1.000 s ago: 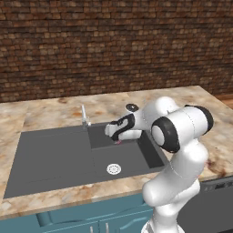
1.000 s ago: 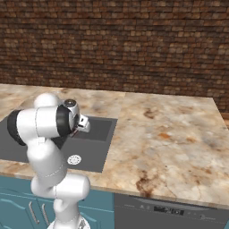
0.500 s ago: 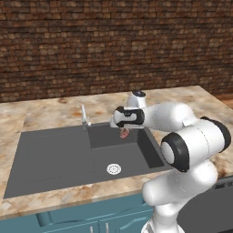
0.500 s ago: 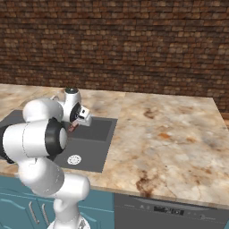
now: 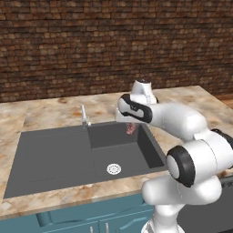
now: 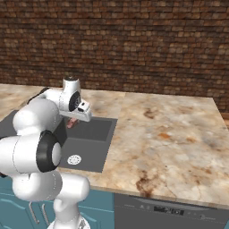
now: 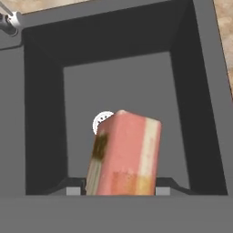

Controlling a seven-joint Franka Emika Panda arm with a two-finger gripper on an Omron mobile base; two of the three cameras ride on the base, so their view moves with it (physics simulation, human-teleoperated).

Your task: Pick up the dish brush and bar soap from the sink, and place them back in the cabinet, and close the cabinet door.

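My gripper [image 5: 129, 124] hangs over the deeper section of the dark grey sink [image 5: 50, 154], shut on the bar soap [image 5: 131, 130]. The right base view shows the same grip, with the gripper [image 6: 74, 120] on the soap [image 6: 71, 123] above the sink [image 6: 89, 147]. In the hand view the reddish-pink soap [image 7: 125, 154] with a paler edge stands tilted between the fingertips [image 7: 73, 191], well above the sink floor [image 7: 127, 77] and the white drain [image 7: 101, 122]. The dish brush, the cabinet and the cabinet door are out of view.
A small silver faucet [image 5: 83, 116] stands at the sink's back rim, left of the hand. The marble counter [image 6: 170, 134] spreads to the right, with a brick wall [image 5: 91, 41] behind it. Low teal cupboards [image 5: 82, 220] and a dishwasher front [image 6: 170, 210] lie below.
The arm has folded back and carried the soap a little up and to the right over the deep section. The soap stays in the grip.
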